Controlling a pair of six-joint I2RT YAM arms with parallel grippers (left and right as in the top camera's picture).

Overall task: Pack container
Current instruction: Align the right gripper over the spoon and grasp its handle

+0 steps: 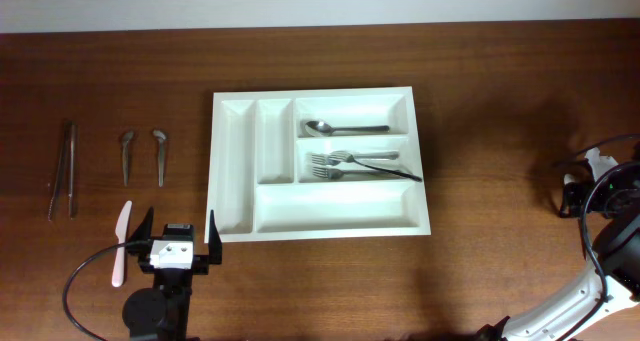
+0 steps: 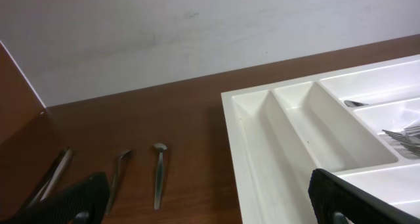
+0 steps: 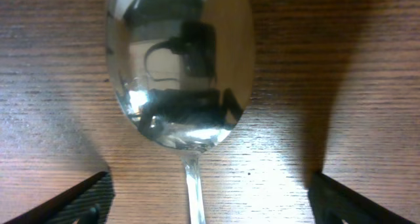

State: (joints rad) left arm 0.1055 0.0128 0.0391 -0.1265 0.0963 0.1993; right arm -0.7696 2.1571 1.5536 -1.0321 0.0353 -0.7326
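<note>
On the table (image 1: 500,81) the tray (image 1: 232,181) lay mid-table, partly filled. The left gripper (image 1: 180,221), fingers apart, hung at the tray's near-left corner; lowering there, one finger could catch the rim and shove it. Far right, the right gripper (image 3: 210,198), also spread, straddled a spoon (image 3: 180,66) whose slick, flat bowl might slip a pinch.

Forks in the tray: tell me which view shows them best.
Overhead: the forks lie whole in the tray, middle long compartment. Left wrist catches only their tines at the frame edge; right wrist shows none.

Warm light, mirror glare on spoon (image 3: 178,66)
</note>
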